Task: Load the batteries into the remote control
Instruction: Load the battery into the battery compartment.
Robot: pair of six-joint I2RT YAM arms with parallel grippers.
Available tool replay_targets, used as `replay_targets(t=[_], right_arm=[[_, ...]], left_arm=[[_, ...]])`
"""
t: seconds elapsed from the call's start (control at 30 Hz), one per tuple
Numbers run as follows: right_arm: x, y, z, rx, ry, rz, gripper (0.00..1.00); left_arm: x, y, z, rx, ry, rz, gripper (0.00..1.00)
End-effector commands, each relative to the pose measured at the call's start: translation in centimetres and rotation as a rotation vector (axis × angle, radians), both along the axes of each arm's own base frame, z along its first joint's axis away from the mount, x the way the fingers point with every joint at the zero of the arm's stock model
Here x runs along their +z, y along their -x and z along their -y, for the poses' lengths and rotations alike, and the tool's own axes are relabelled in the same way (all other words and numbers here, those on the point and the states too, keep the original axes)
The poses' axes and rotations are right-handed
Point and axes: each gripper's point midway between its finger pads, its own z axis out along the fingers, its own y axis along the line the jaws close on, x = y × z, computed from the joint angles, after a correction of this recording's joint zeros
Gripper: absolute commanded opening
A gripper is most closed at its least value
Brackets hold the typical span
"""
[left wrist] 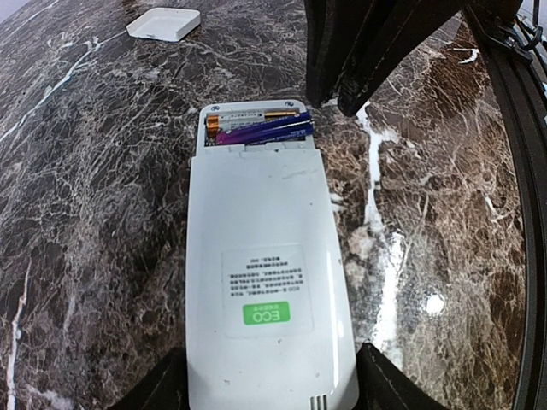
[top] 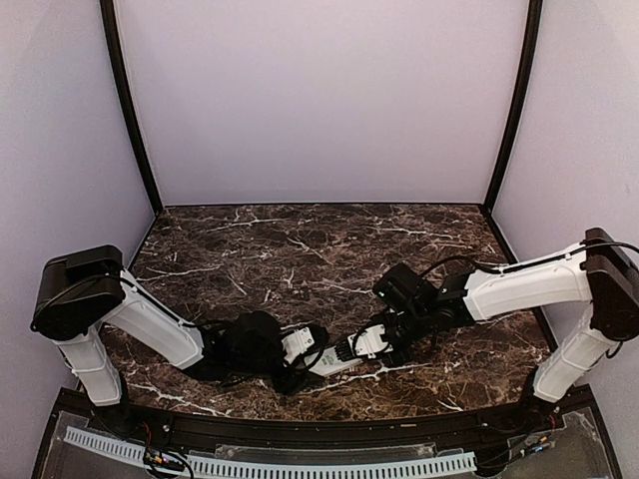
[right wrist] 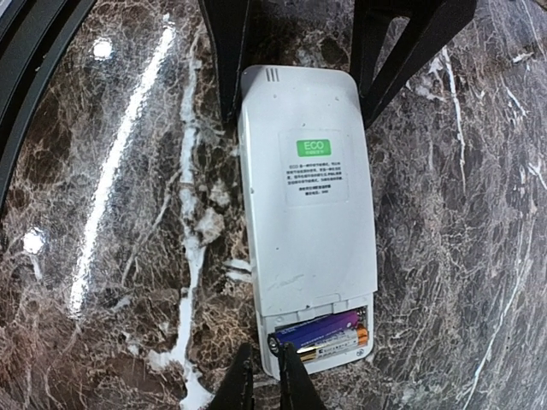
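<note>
The remote control (top: 334,360) lies back-up at the lower centre of the marble table (top: 300,249), its buttons hidden. Its long axis runs left-right, with the open compartment toward frame right. Two batteries (right wrist: 320,331) sit askew inside, overlapping. The left gripper (right wrist: 299,115) clamps the long edges at the vented end. The right gripper (right wrist: 267,363) is pressed nearly together beside the compartment, only its tips showing.

A dark marble-patterned table (top: 300,249) with white veins carries the remote control (left wrist: 265,282), which lies flat with its labelled back up and its battery bay uncovered; a small white cover (left wrist: 164,23) lies flat, well apart from it
</note>
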Motion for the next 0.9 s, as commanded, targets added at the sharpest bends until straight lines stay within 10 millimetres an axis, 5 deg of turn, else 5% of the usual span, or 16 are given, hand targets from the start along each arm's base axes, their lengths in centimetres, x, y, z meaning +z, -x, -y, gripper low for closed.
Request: replay_targets(t=[0.0,0.87], right_arm=[[0.4,0.0,-0.1,0.006,-0.018,0.036,0.11],[-1.7,-1.2,-0.7,-0.037,0.0,0.049,0.03]], left_arm=[[-2.3,0.7,-1.3,0.001,-0.084,-0.042,0.65],[-2.4,0.7,-1.2,-0.001,-0.085,-0.043,0.65]])
